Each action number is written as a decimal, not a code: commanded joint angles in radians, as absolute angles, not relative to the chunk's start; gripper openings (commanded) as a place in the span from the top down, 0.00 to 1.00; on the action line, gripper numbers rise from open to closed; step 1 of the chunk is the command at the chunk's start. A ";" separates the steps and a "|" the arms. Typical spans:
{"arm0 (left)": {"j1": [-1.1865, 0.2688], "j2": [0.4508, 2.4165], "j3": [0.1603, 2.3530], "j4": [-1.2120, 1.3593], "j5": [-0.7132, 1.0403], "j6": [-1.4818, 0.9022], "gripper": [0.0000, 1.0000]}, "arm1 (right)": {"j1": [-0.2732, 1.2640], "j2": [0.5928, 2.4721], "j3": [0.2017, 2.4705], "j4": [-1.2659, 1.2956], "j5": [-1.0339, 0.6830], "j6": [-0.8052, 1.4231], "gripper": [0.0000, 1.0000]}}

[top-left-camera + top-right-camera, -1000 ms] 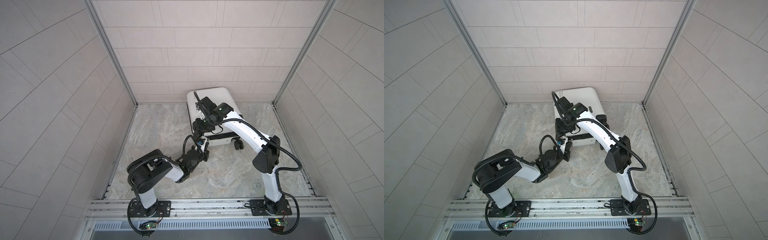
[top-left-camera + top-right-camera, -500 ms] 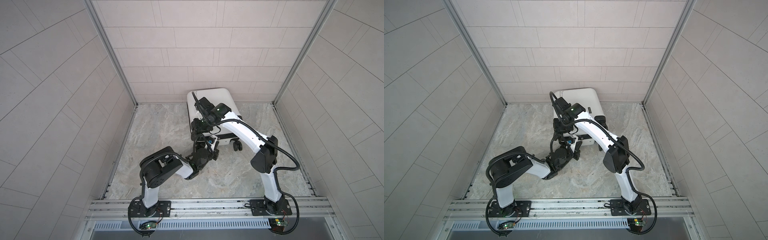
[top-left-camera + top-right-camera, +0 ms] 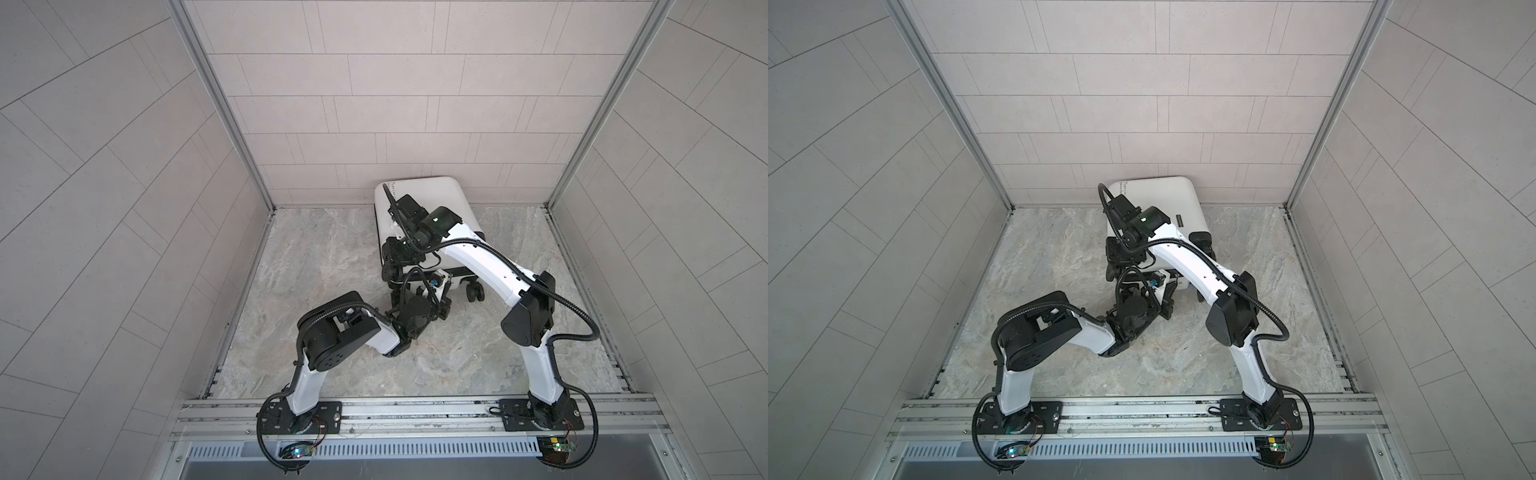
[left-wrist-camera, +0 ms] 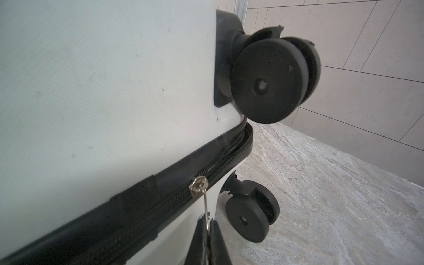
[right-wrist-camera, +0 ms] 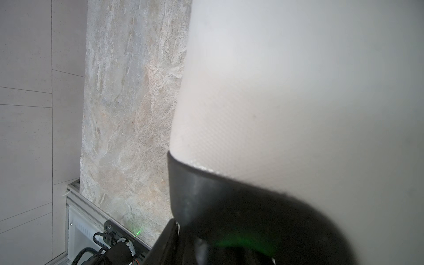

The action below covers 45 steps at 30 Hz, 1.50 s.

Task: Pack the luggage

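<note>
Pale tiled walls [image 3: 395, 104] close in a marble-patterned table [image 3: 324, 249].

In the left wrist view the left hand [image 4: 207, 223] is clenched on the thin metal zipper pull [image 4: 205, 202], with both black fingertips [image 4: 202, 229] pressed against it. The pull hangs from a silver slider [image 4: 198, 185] on the black zipper band [image 4: 220, 160]. The band runs along the side of the luggage [image 4: 91, 80] to a corner beside two black wheels: one [image 4: 266, 82] close to the camera, one [image 4: 250, 220] lower down by the table.

In a top view the right hand [image 3: 392, 259] is at the near left corner of the white shell. Its wrist view is filled with blurred shell and a dark curved part, so I cannot tell whether it grasps anything.

In both top views the luggage [image 3: 1163, 195] lies flat at the back of the table by the rear wall, wheels toward the arms.
</note>
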<state>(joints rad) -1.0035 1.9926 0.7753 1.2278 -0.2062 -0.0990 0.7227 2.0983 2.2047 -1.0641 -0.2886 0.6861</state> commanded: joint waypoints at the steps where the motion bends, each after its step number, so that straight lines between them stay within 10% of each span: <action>1: -1.088 1.950 0.748 1.329 -0.088 -0.083 0.78 | 0.764 2.080 2.250 -0.905 -0.318 0.589 0.62; 5: -1.090 1.898 0.681 1.329 -0.144 -0.075 0.48 | 0.762 2.047 2.243 -0.948 -0.288 0.556 0.45; 20: -1.119 1.646 0.500 1.228 -0.326 -0.026 0.31 | 0.676 1.835 2.096 -0.955 -0.228 0.510 0.32; 24: -1.119 1.508 0.537 0.975 -0.433 -0.032 0.01 | 0.652 1.793 2.069 -0.956 -0.227 0.487 0.32; 45: -1.102 1.072 0.688 0.251 -0.852 -0.120 0.00 | 0.415 1.367 1.512 -0.804 -0.130 0.449 0.32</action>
<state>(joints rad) -1.1114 1.1160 0.6170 0.4740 -0.7506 -0.0551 0.4557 1.4395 1.6009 -0.8558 -0.1505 0.4633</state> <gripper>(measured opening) 0.998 0.683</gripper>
